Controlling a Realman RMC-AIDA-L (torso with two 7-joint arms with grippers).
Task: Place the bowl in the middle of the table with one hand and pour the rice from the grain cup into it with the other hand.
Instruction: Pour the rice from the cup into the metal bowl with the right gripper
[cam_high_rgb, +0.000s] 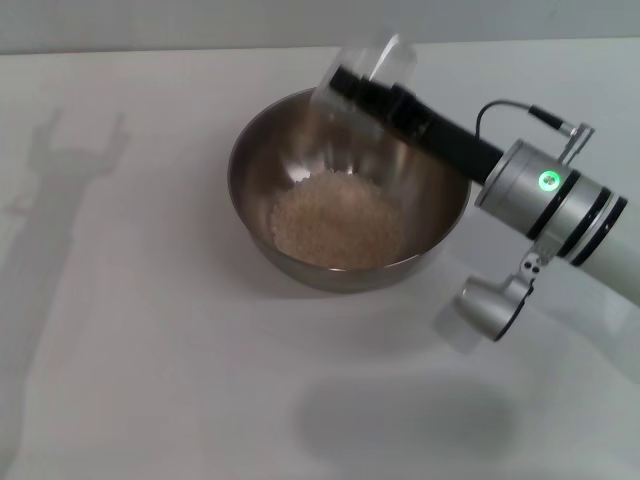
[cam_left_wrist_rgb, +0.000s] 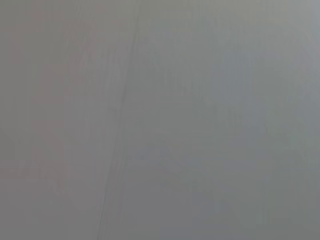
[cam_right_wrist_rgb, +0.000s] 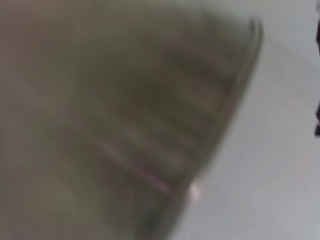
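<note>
Well, here we are over the white table (cam_high_rgb: 130, 330), and right near its middle sits the big steel bowl (cam_high_rgb: 255, 160), with a pale mound of rice (cam_high_rgb: 338, 220) heaped in its bottom. Nothing seems to be falling at this instant, so the pour looks close to done, I'd say.

Reaching in from the right side comes the right arm, its green ring glowing, and its right gripper (cam_high_rgb: 352, 85) is up at the bowl's far rim. Clamped in it is the clear grain cup (cam_high_rgb: 368, 75), tipped hard over so that its mouth points down and inward, toward the rice, with its base up and away. So the cup's long axis slants down into the bowl, directly above the far wall. It looks empty or nearly so, though through that clear plastic I can't be certain.

The fingers are closed narrowly on the cup's body. The right wrist view shows the bowl's curved wall (cam_right_wrist_rgb: 150, 125) close up and smeared, with the pale surface beyond it.

The left gripper isn't to be seen; its own camera gives a blank grey surface. So the right arm is the one placed for what comes next: probably tilting the cup back upright and lifting clear of the rim.
</note>
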